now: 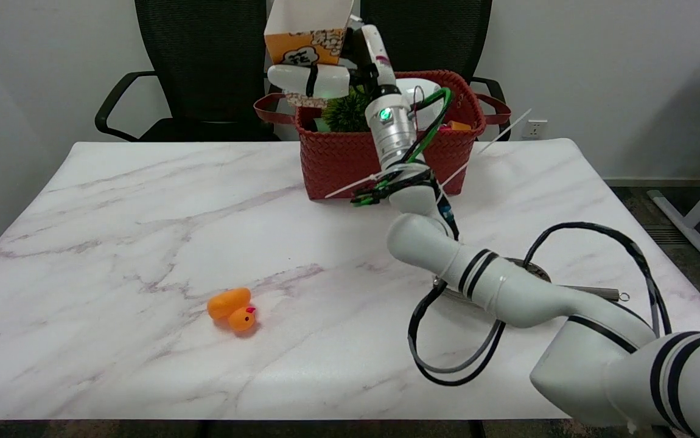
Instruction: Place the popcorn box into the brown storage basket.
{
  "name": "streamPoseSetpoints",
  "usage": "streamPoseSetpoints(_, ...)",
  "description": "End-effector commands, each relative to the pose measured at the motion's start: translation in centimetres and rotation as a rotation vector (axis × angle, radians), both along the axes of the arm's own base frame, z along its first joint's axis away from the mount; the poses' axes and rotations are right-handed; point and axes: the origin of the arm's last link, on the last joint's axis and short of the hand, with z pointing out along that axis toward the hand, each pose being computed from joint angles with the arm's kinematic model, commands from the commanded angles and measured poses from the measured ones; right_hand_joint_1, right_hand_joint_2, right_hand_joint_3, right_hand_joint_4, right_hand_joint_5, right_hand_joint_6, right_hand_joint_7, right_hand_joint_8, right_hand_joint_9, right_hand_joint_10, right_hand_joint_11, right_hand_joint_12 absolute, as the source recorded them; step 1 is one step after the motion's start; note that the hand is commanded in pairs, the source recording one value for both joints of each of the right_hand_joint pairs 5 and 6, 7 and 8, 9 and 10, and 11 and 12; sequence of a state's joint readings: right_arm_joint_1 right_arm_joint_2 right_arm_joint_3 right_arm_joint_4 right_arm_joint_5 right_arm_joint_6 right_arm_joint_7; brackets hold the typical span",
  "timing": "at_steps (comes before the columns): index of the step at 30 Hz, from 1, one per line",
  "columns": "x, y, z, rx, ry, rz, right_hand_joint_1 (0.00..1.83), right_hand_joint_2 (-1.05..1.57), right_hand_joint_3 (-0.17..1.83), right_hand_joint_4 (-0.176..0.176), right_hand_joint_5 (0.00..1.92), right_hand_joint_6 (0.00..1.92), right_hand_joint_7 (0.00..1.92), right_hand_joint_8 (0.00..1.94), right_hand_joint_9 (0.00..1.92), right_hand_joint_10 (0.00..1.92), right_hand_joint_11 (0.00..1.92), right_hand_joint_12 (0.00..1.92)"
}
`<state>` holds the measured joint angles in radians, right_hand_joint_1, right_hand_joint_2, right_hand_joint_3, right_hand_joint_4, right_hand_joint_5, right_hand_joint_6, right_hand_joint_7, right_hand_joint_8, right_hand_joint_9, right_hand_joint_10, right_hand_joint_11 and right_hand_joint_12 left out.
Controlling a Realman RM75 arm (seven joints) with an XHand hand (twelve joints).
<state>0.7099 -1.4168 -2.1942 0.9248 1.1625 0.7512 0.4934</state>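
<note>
The popcorn box, white above and orange below with a popcorn print, hangs upright in the air over the left part of the reddish-brown woven basket. My right hand grips it around its lower part, with white fingers wrapped across the front. The box's bottom sits just above the basket's rim. The right arm reaches in from the lower right across the table. Inside the basket lie a green spiky ball, a white object and a small orange item.
An orange toy duck lies on the marble table at the front left. Two black office chairs stand behind the table. Black cables loop off the arm near the table's right front. The basket's handles stick out at both sides.
</note>
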Motion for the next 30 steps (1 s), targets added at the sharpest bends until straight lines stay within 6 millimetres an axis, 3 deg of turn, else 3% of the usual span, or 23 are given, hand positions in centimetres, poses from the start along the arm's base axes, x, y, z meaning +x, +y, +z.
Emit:
streamPoseSetpoints(1,4.3,-2.7,4.8,-0.109,0.082,0.037,1.12,0.16,0.23,0.000,0.66,0.66,1.16,1.16,1.03,1.03,0.57,0.57)
streamPoseSetpoints(19,8.1,-5.1,12.2,-0.297,0.183,0.001,1.09,0.06,0.22,0.000,0.62,0.62,1.13,1.13,0.99,0.99,0.52,0.52)
streamPoseSetpoints(25,7.9,-6.0,14.5,-0.362,0.205,-0.057,1.06,0.05,0.14,0.000,0.67,0.67,1.12,1.12,0.97,0.97,0.51,0.51)
streamPoseSetpoints(30,7.4,-6.3,16.6,-0.411,0.220,-0.115,1.03,0.07,0.12,0.000,0.82,0.82,1.13,1.13,0.97,0.97,0.51,0.51)
